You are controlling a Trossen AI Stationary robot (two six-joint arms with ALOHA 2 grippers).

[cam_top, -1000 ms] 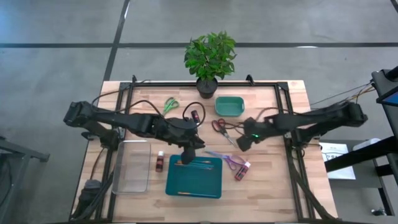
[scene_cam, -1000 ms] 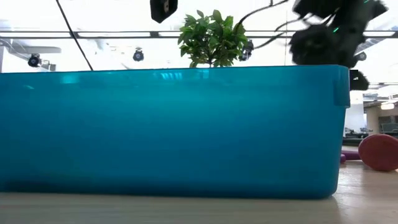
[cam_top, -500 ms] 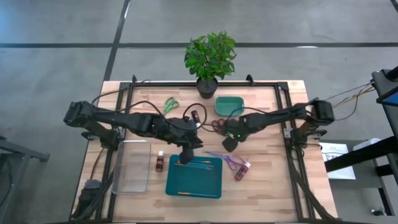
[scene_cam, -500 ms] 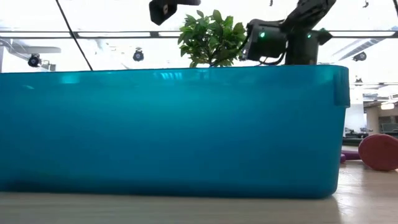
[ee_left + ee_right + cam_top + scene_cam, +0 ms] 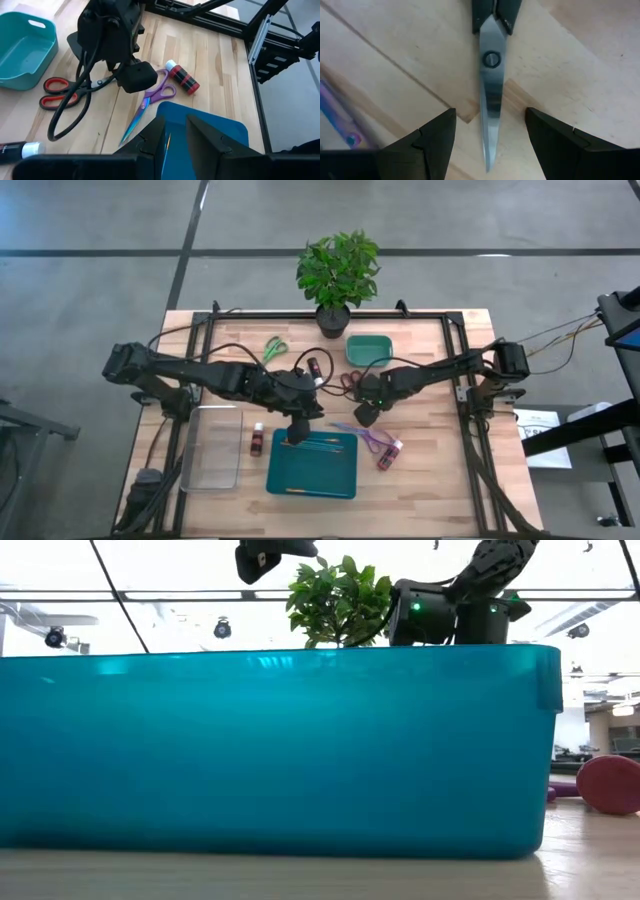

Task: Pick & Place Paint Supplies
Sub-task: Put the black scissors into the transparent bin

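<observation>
right tool (image 5: 490,145) apart, straddling red scissors' (image 5: 491,75) blades, axis between fingers | left tool (image 5: 175,137) narrowly apart over teal tray (image 5: 210,130), grip unclear

On the bench lie three pairs of scissors: green (image 5: 274,348), red (image 5: 62,92) and purple (image 5: 150,102). Three paint bottles show (image 5: 257,440) (image 5: 390,452) (image 5: 314,367). There are two teal bins (image 5: 311,465) (image 5: 369,350), one clear tray (image 5: 214,447) and one potted plant (image 5: 337,275).
</observation>
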